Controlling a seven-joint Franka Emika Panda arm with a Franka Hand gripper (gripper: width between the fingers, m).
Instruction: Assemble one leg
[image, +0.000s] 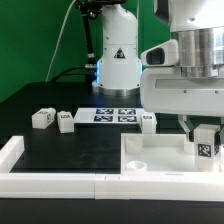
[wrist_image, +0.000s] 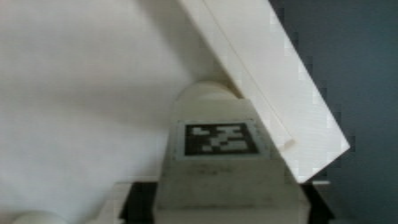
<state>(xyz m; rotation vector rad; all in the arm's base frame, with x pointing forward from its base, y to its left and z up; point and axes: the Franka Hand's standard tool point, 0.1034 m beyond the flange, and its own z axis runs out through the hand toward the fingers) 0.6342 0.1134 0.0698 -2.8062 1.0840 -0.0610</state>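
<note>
A black table (image: 70, 150) carries the scene, edged by a white rail. The large white panel (image: 160, 158) lies directly beneath the gripper (image: 205, 135), whose fingers are clamped on the leg (image: 206, 146), held upright over the panel's corner beside its raised rim (wrist_image: 267, 80). Well away from the gripper lie the marker board (image: 116, 116) and three loose legs (image: 42, 119)
</note>
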